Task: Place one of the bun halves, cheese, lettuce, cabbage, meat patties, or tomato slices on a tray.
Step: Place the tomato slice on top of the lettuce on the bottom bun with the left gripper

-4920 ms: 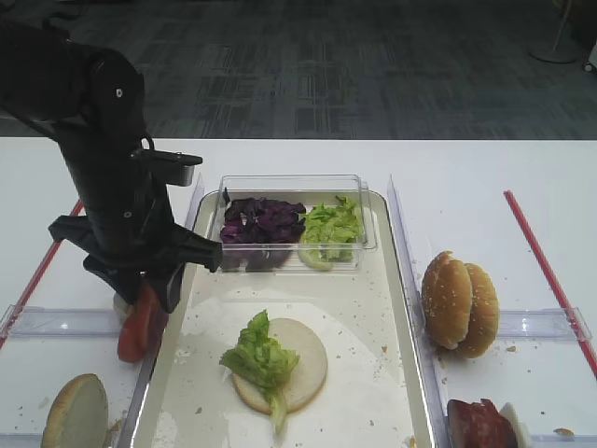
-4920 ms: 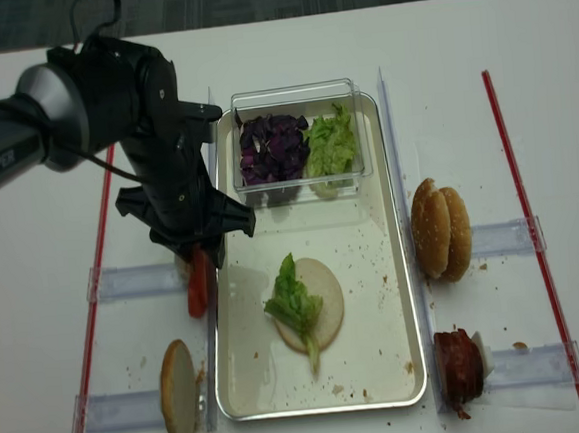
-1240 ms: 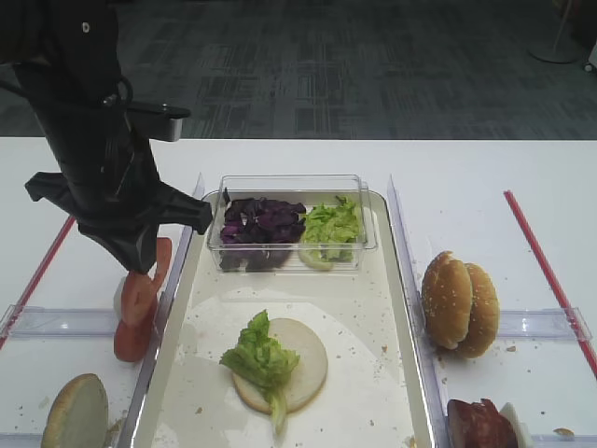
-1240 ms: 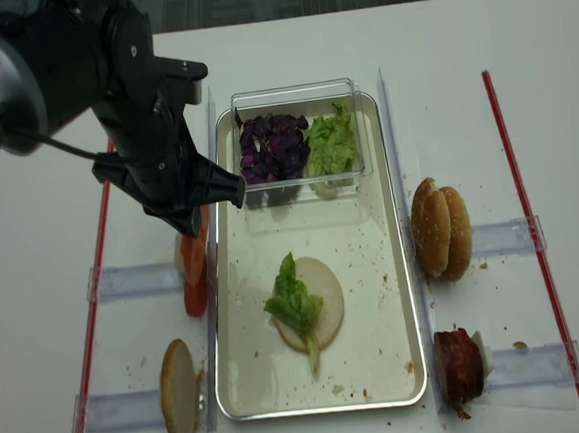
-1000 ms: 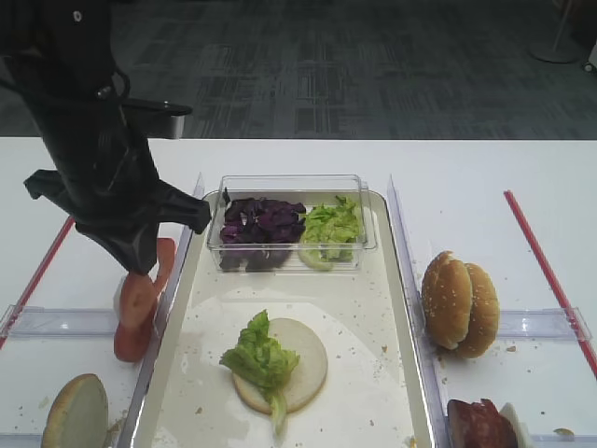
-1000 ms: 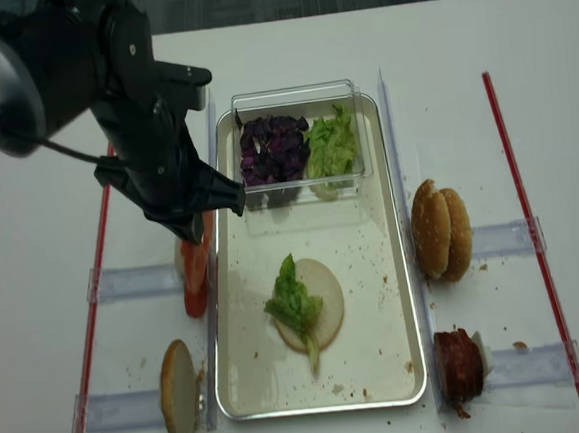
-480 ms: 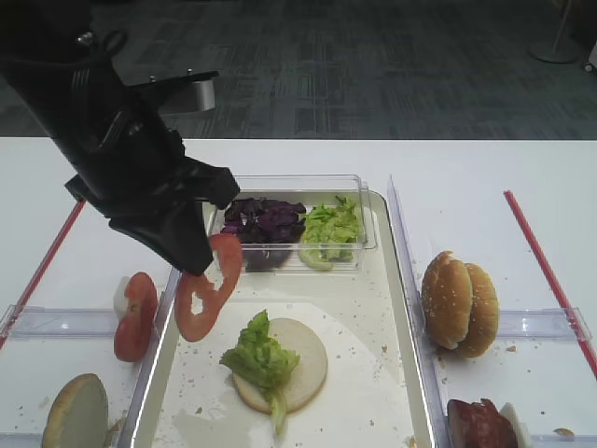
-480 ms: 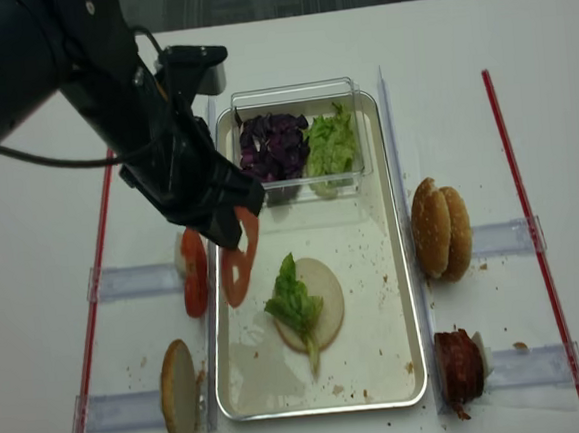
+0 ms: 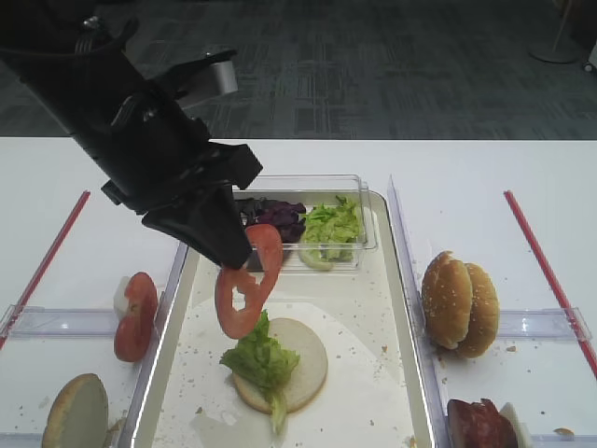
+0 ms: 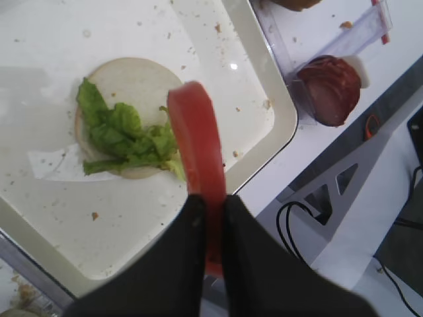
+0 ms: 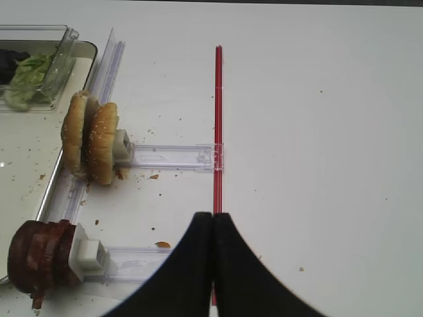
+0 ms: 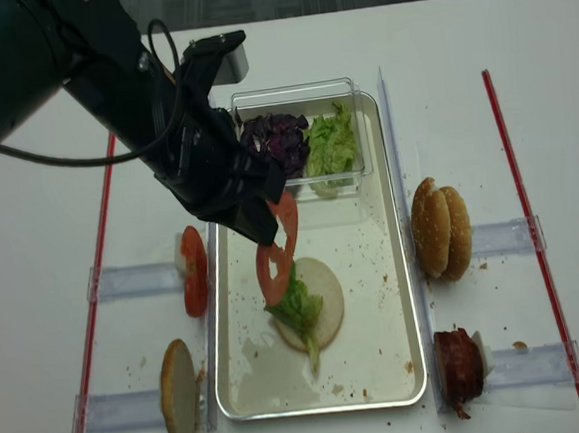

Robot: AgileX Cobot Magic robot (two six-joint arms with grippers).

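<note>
Tomato slice (image 9: 244, 285) pinched in left gripper (image 9: 244, 257) — above tray (image 9: 403, 280) middle, rims clear.

- Tray (image 9: 403, 308): large, shallow, silver-rimmed, cream floor speckled with crumbs.
- Bun half (image 9: 300, 362), pale cut face up, flat on the tray floor; lettuce leaf (image 9: 259, 360) draped over its left part.
- Tomato slice (image 9: 245, 285), red with a hole through it, hanging on edge above the tray, just over the lettuce leaf.
- Further tomato slices (image 9: 136, 315) on edge just left of the tray.
- Bun halves (image 9: 460, 303) upright right of the tray; another (image 9: 76, 411) at its lower left.
- Meat patties (image 11: 36, 256), dark, right of the tray's near corner.
- Cabbage (image 12: 273, 135) and more lettuce (image 12: 333, 143) at the tray's far end.
</note>
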